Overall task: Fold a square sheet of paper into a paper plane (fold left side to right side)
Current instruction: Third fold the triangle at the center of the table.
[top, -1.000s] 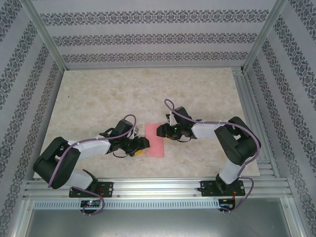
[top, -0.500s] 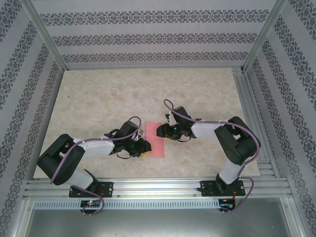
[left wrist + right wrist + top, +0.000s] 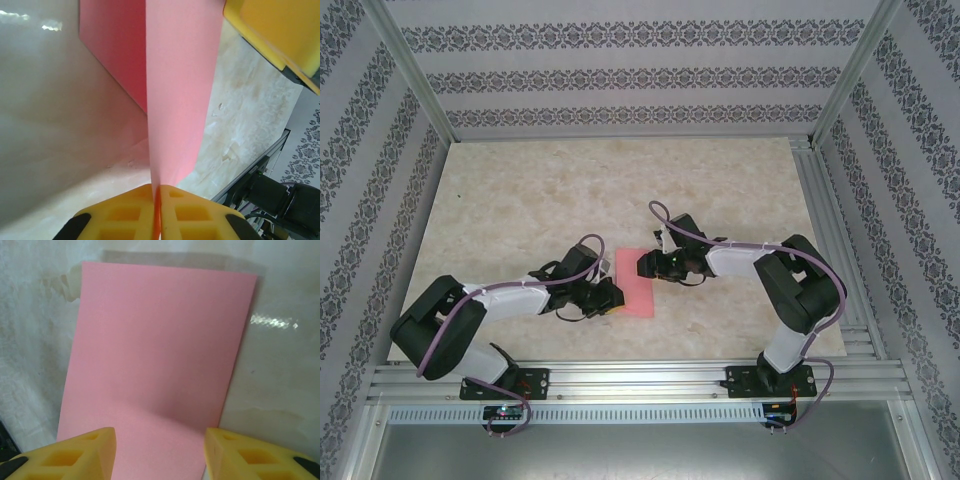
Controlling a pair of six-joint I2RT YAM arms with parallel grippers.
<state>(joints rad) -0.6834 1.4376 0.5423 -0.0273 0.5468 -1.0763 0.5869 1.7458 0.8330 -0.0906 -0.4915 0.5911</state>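
Note:
The pinkish-red sheet of paper (image 3: pixel 640 285) lies on the marble table between the two arms, looking like an upright rectangle. My left gripper (image 3: pixel 613 297) is shut on its near-left edge. In the left wrist view the yellow pads (image 3: pixel 125 215) meet on the paper (image 3: pixel 180 100), whose pinched flap rises off the table. My right gripper (image 3: pixel 645 265) stands open over the sheet's far part. In the right wrist view both yellow fingertips (image 3: pixel 85 450) straddle the paper (image 3: pixel 160 350) with a wide gap between them. A yellow finger of the right gripper (image 3: pixel 272 30) shows at the top right of the left wrist view.
The marble tabletop (image 3: pixel 520 190) stretches wide to the left and back. An aluminium rail (image 3: pixel 640 378) carrying both arm bases runs along the near edge. Patterned walls (image 3: pixel 620 80) and frame posts close in the sides.
My left gripper has shut on the paper's left edge and crept a little to the right. The right arm has stayed almost still, open.

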